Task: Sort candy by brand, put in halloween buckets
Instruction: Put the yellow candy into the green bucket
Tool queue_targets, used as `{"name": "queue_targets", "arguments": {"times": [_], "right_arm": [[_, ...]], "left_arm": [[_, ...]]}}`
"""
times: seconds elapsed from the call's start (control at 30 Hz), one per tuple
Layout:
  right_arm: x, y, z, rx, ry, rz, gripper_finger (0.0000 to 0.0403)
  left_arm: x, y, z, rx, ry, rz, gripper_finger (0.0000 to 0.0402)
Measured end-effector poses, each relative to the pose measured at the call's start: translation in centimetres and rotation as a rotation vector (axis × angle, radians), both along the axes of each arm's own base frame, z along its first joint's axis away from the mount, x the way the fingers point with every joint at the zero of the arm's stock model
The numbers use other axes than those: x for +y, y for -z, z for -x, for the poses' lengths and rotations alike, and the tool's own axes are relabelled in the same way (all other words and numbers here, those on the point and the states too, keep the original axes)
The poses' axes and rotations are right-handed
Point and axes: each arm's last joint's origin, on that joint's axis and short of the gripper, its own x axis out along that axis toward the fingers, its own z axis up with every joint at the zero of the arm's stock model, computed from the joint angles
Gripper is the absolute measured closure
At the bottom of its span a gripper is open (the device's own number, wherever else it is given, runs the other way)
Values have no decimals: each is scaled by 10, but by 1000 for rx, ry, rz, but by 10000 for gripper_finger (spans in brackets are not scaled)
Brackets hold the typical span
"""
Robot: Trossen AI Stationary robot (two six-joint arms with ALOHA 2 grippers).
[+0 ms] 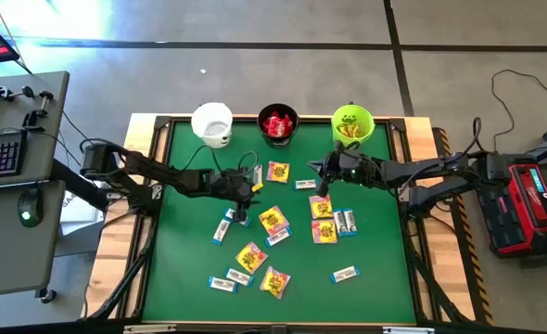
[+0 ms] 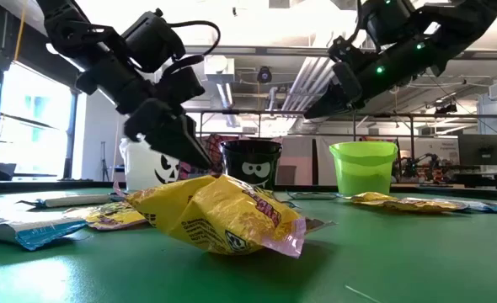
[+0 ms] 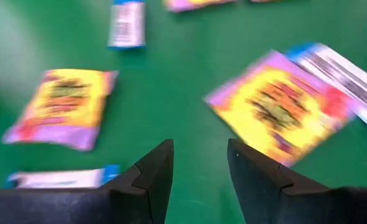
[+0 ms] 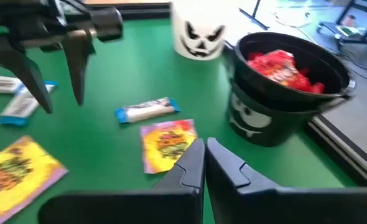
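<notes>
Three buckets stand in a row at the table's far edge: white (image 1: 212, 123), black (image 1: 278, 125) with red candy (image 4: 280, 65) inside, and lime green (image 1: 352, 123) with yellow packets inside. Yellow-and-pink packets (image 1: 273, 220) and white-and-blue bars (image 1: 222, 227) lie flat and scattered over the green mat. My left gripper (image 3: 199, 146) hovers open above the mat between two yellow-and-pink packets (image 3: 283, 106), holding nothing. My right gripper (image 4: 205, 144) is shut and empty, raised to the right of a yellow-and-pink packet (image 4: 166, 142) in front of the black bucket.
The mat has a raised dark frame (image 1: 159, 167) around it. Several packets and bars lie toward the near edge (image 1: 251, 257). A bar (image 4: 147, 110) lies between the two grippers. A desk with a keyboard (image 1: 0, 153) stands beyond the table's left side.
</notes>
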Motion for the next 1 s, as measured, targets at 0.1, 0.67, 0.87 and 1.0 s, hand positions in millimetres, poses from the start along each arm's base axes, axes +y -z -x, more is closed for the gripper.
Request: {"name": "queue_targets", "arguments": {"times": [0.1,0.67,0.87,1.0], "right_arm": [[6,1,-1,-4,-22,1,401],[8,0,-1,-15,-31,6,401],[8,0,-1,-13,-31,5,401],[8,0,-1,-13,-31,5,401]], "left_arm": [[-13,7,-1,30,134,-64,257],[-39,33,-11,30,398,-312,257],[-39,35,-12,32,426,-379,257],[-38,34,-12,37,437,-447,257]]}}
